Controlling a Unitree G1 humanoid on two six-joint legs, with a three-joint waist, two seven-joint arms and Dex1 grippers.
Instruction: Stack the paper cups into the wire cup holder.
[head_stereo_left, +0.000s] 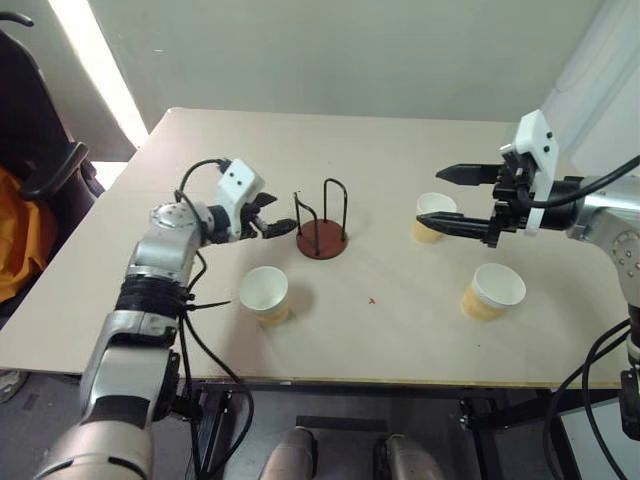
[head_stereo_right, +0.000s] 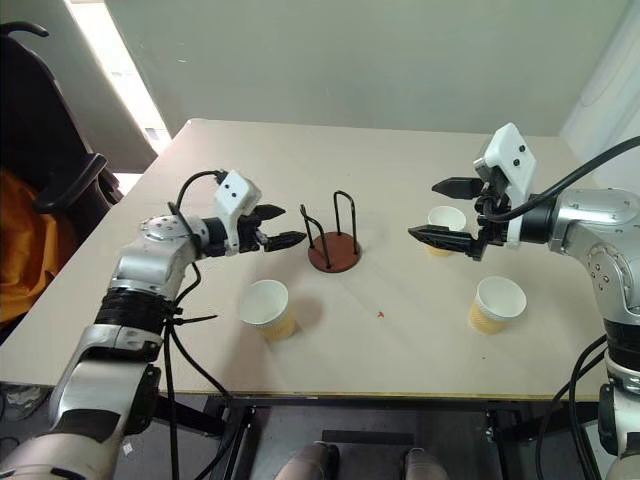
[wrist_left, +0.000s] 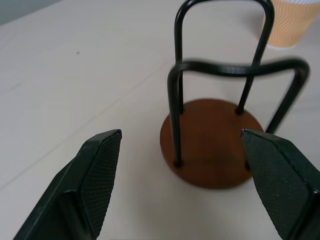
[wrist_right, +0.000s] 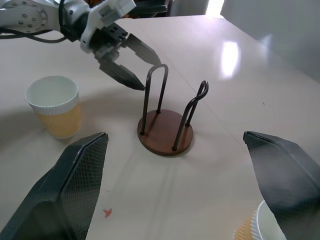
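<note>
pale wooden table (head_stereo_left: 400, 340) fills the middle of the room, with a grey wall behind it and a dark chair with something orange on it off to the robot's left. near the table's centre stands the wire cup holder (head_stereo_left: 322, 238), a round reddish-brown base with two thin dark wire loops rising upright and nothing inside them. three paper cups sit upright on the table, all apart from the holder: one cup (head_stereo_left: 265, 294) near the front edge on the left side, one cup (head_stereo_left: 434, 217) to the right of the holder, and a third cup (head_stereo_left: 493, 291) further right and nearer the front edge. the left gripper (head_stereo_left: 272, 215) hangs just beside the holder on its left, its black fingers spread wide and holding nothing; from the left wrist the holder shows between the two fingertips but apart from them. the right gripper (head_stereo_left: 437, 197) is raised above the table over the cup right of the holder, fingers spread wide, one above the other, holding nothing
</note>
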